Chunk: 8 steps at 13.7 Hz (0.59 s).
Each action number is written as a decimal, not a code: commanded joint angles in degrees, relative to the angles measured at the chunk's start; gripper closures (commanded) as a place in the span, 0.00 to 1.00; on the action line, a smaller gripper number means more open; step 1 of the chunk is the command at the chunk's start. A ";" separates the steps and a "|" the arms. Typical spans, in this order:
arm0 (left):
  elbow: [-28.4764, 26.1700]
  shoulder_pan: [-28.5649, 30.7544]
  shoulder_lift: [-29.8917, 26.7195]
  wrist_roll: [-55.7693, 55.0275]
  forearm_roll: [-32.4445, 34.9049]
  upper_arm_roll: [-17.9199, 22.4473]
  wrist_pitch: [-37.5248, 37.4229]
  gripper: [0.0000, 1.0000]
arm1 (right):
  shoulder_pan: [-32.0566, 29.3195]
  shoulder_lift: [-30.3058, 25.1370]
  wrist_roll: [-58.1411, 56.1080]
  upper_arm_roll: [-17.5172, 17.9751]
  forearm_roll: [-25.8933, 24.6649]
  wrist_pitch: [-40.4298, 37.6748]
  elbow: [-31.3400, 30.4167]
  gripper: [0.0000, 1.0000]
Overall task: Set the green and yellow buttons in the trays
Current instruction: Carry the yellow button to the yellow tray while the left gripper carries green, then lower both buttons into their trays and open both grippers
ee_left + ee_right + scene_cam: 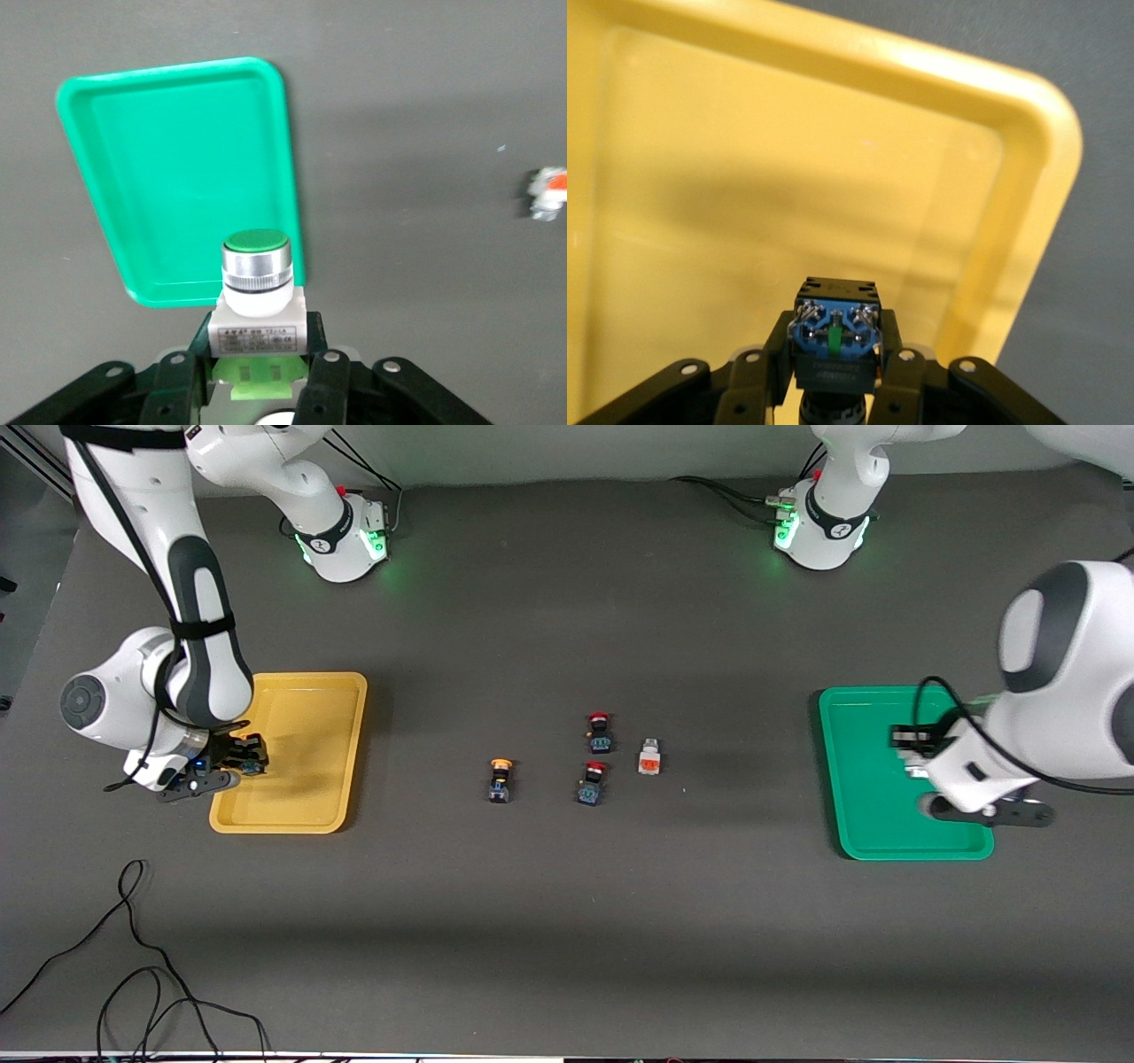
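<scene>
Both arms hang over their trays with a button pinched, so the step in hand looks like the release. The right gripper point(833, 372), over the yellow tray point(341, 691) at its own arm's end, is clamped on a dark button point(834, 341). It is already down low, so the fingers can part. The left gripper point(259, 376) over the green tray point(837, 779) grips a green button point(257, 274); it seems nearer the rim, so it should shift inward first. Mid-table wait a yellow-capped button point(500, 779), two red-capped ones (not wanted) and an orange-faced block point(649, 758).

The dark button's cap points away from the camera, its colour hidden. In the front view the arms only partly screen both held buttons.
</scene>
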 commanded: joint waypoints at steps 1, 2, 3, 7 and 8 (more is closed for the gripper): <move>-3.66 3.64 -1.05 8.07 1.50 -0.67 2.88 1.00 | 0.43 1.60 -2.54 -0.37 2.82 0.26 0.94 0.52; -5.42 5.31 -1.32 11.15 1.59 -0.67 4.73 1.00 | 0.43 1.60 -2.01 -0.37 2.82 0.08 1.11 0.15; -7.09 6.72 -1.49 12.75 1.59 -0.67 6.57 1.00 | 0.52 1.52 -1.66 -0.37 2.82 -0.27 1.11 0.01; -17.44 11.73 -3.16 18.91 1.59 -0.76 17.63 1.00 | 1.40 -1.29 0.87 -1.07 1.51 -7.17 6.10 0.00; -21.57 12.70 -4.12 19.52 1.59 -0.76 21.67 1.00 | 1.57 -1.38 3.24 -2.29 -1.72 -11.48 9.87 0.00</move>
